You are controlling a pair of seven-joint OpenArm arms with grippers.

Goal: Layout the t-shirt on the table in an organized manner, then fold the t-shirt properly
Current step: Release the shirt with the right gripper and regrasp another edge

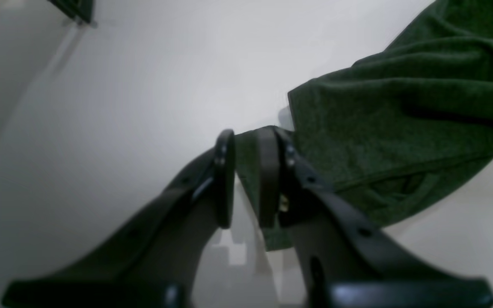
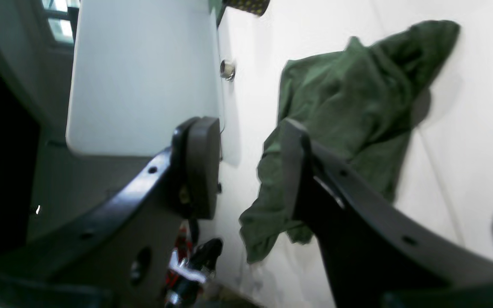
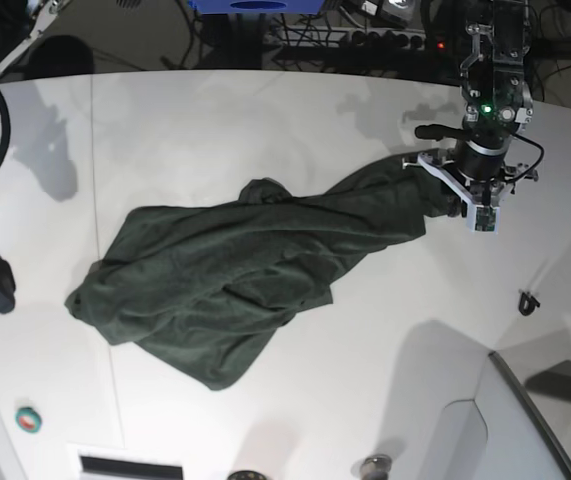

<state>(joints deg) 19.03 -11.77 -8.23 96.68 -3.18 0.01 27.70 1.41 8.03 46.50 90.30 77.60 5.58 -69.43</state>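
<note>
Left gripper (image 1: 246, 177) hovers nearly shut and empty near the t-shirt (image 3: 235, 275) hem; right gripper (image 2: 246, 171) gapes empty beside it — thin hold may slip.

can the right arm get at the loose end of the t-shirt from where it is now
Probably yes. The right end effector is open and empty, off at the table edge, and the crumpled end of the t-shirt lies on that side with only bare tabletop between. The left end effector hovers empty near the opposite end, well clear.
</note>
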